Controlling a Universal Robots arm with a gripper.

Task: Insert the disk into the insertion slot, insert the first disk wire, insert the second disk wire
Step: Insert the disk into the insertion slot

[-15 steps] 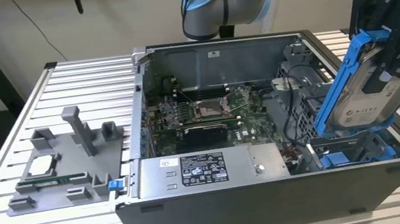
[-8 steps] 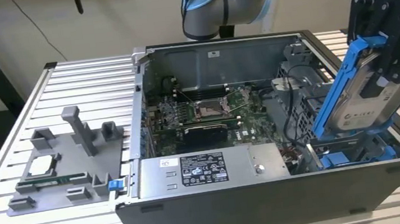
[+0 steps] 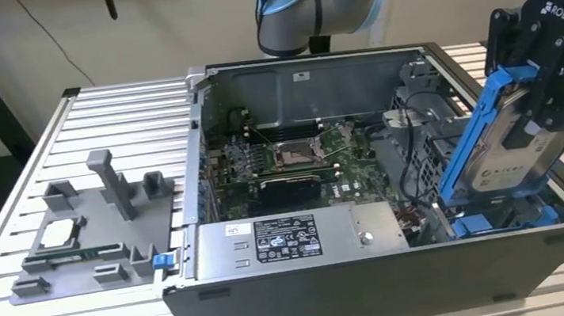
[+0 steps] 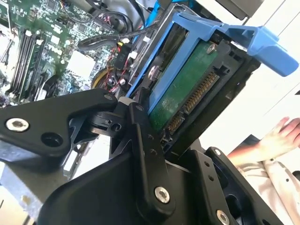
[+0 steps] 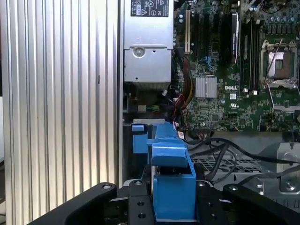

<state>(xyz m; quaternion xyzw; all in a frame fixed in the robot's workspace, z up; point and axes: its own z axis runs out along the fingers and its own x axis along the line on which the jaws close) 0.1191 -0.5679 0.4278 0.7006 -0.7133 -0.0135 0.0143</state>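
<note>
The gripper (image 3: 545,118) was clamped across the disk (image 3: 505,167), held tilted on edge with its lower end at the insertion slot (image 3: 502,219); judged rigid, fairly heavy and shock-sensitive, it was best gripped by the blue carrier (image 3: 468,137), clear of the exposed circuit board (image 4: 187,89)
</note>
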